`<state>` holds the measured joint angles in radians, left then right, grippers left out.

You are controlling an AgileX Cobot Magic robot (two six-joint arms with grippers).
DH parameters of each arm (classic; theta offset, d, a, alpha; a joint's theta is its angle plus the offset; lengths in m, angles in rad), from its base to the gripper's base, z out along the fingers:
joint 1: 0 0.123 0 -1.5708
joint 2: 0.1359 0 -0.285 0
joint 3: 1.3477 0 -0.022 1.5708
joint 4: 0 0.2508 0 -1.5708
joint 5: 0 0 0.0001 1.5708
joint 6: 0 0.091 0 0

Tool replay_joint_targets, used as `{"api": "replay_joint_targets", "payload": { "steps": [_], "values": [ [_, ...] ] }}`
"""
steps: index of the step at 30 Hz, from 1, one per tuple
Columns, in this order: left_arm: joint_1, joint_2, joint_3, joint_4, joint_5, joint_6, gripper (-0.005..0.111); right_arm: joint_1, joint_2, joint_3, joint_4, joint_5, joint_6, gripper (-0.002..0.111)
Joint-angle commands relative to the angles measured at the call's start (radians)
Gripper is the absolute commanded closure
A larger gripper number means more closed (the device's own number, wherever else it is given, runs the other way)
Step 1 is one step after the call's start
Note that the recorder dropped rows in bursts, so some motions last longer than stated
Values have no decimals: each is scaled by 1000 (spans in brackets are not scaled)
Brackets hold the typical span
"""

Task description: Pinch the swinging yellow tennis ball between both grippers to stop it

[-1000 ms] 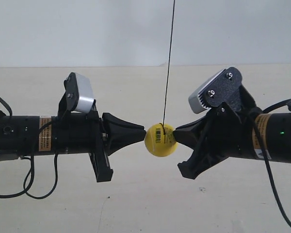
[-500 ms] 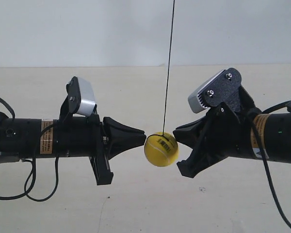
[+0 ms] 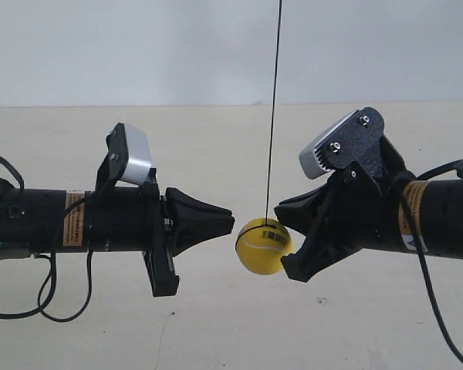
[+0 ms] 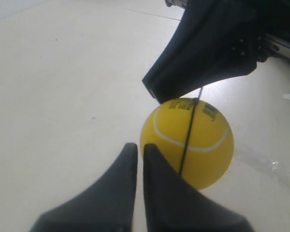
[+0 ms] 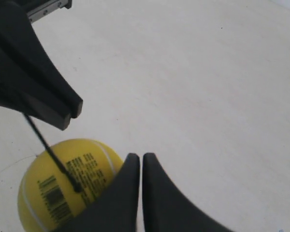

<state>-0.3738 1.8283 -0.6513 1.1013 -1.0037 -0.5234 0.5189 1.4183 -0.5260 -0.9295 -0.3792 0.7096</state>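
Note:
The yellow tennis ball [image 3: 263,248] hangs on its thin dark string [image 3: 274,116], a little lower than both gripper tips. The gripper of the arm at the exterior view's left [image 3: 231,225] points at it across a small gap. The gripper of the arm at the exterior view's right [image 3: 282,215] has the ball against its underside. In the left wrist view my left gripper [image 4: 137,146] is shut and empty, and the ball [image 4: 203,145] sits just beside its tip. My right gripper [image 5: 137,155] is shut too. One of its fingers partly hides the barcode-labelled ball [image 5: 53,193].
A pale bare tabletop [image 3: 216,324] lies under both arms, with a white wall [image 3: 139,46] behind. Black cables loop beside the arm at the exterior view's left [image 3: 46,297] and hang from the arm at the exterior view's right [image 3: 440,308].
The ball has slipped down and toward the exterior view's right, out from between the two tips. The arm at the exterior view's left has edged toward it and sunk slightly.

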Motion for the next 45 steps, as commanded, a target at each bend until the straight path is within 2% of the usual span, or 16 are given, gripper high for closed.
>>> {"api": "replay_joint_targets", "payload": {
  "steps": [1,10,14,18,22,45],
  "values": [
    [-11,-1,-4,42,-39,-29,102,2,3,-5,5,-5,-1,108],
    [-11,-1,-4,92,-9,-74,102,2,-3,-5,6,135,39,108],
    [-11,-1,-4,92,-9,-76,102,2,-3,-5,-3,97,64,108],
    [-11,-1,-4,92,-11,-76,102,2,-3,2,-164,65,230,108],
    [-11,-1,-4,92,-11,-76,102,2,-3,2,-220,-18,262,108],
    [-11,-1,-4,92,-11,-76,102,2,-3,2,-229,-16,271,108]
  ]
}}
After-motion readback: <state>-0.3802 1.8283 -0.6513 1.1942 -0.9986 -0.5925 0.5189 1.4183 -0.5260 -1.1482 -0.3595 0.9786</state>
